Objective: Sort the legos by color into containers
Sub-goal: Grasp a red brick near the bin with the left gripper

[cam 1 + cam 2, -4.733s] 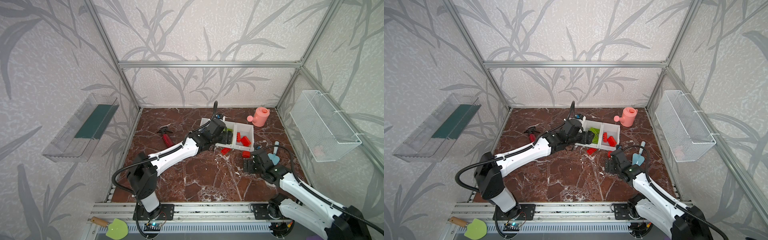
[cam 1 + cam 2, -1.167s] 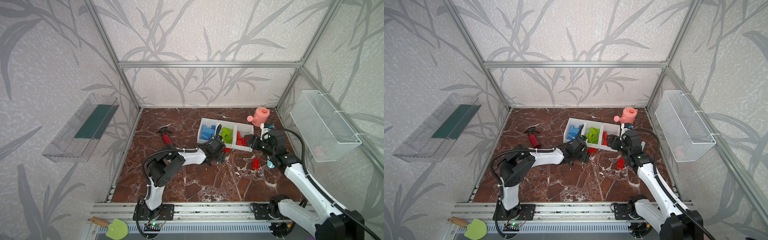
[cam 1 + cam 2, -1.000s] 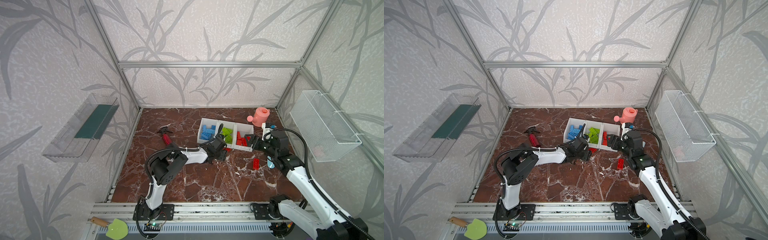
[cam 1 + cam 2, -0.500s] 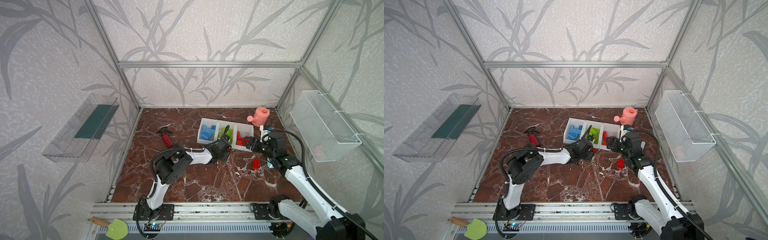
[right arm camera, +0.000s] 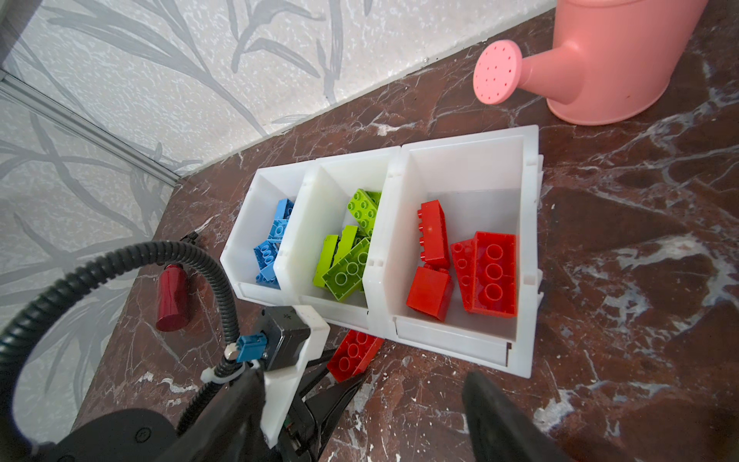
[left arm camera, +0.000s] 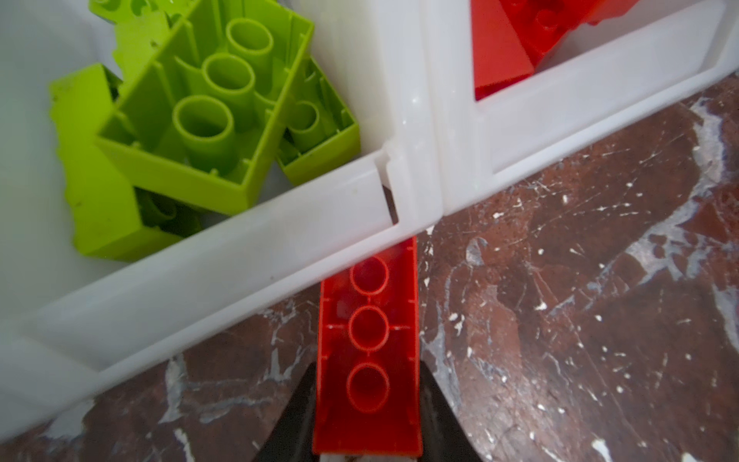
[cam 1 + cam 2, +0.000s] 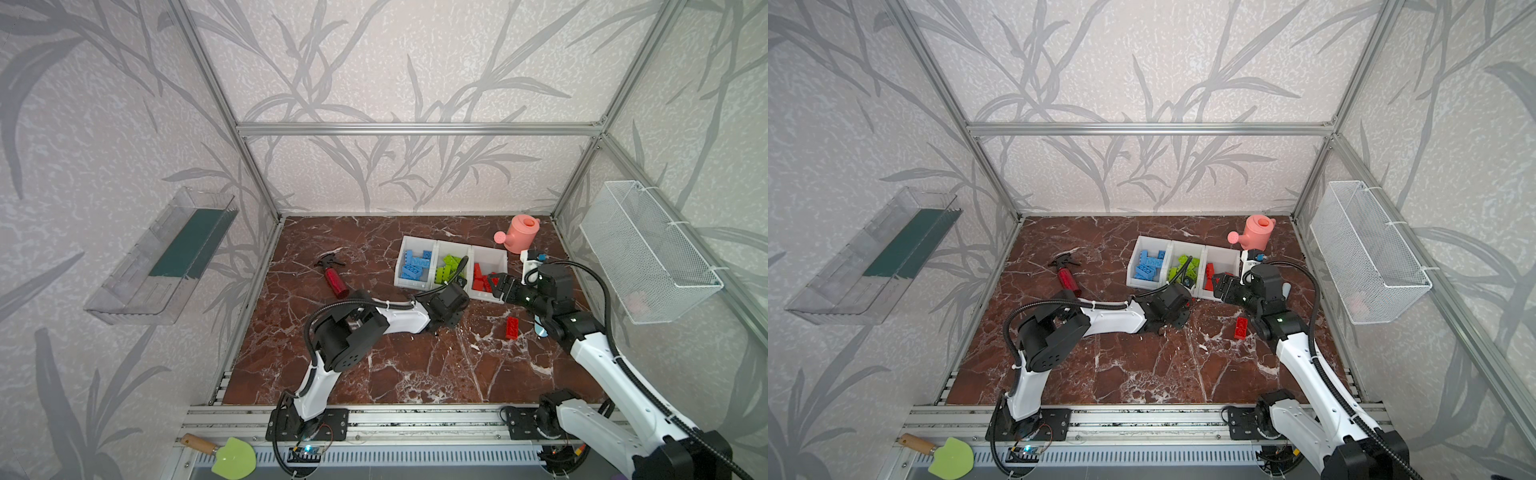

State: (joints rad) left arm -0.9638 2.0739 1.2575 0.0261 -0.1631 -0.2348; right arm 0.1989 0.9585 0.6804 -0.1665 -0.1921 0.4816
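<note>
- Legos [image 5: 494, 276] are being stored by colour in the containers [image 7: 490, 254], a row of three joined white bins. Blue bricks [image 7: 415, 266] are in the left bin, green bricks [image 7: 448, 268] in the middle one and red bricks [image 7: 481, 280] in the right one.
- One held red brick [image 6: 368, 332] is being clamped between the closed jaws of the left gripper [image 6: 367, 404]. Its hollow underside is facing the wrist camera, and its far end is being pressed against the front lip where the middle and right bins join.
- A loose red brick [image 7: 512, 327] is lying on the floor, apart from the bins and just beside the right arm.
- The right gripper [image 7: 498, 286] is being held just in front of the right bin, its jaws spread and nothing between them.
- The floor [image 7: 415, 365] is a dark red-brown, marble-patterned surface crossed by white veins and flecks.
- The room is being enclosed by pale walls with a grey leaf pattern, braced by an aluminium frame [image 7: 415, 129].
- A clear tray [image 7: 166, 266] with a dark green insert is hanging on the left wall, and a wire basket [image 7: 648, 266] on the right wall.
- A pink watering can [image 7: 521, 239] is standing in the back right corner, just behind the bins.
- A red canister [image 7: 336, 282] is lying on the floor to the left of the bins.
- A green trowel [image 7: 232, 459] with a wooden handle is lying on the front rail.
</note>
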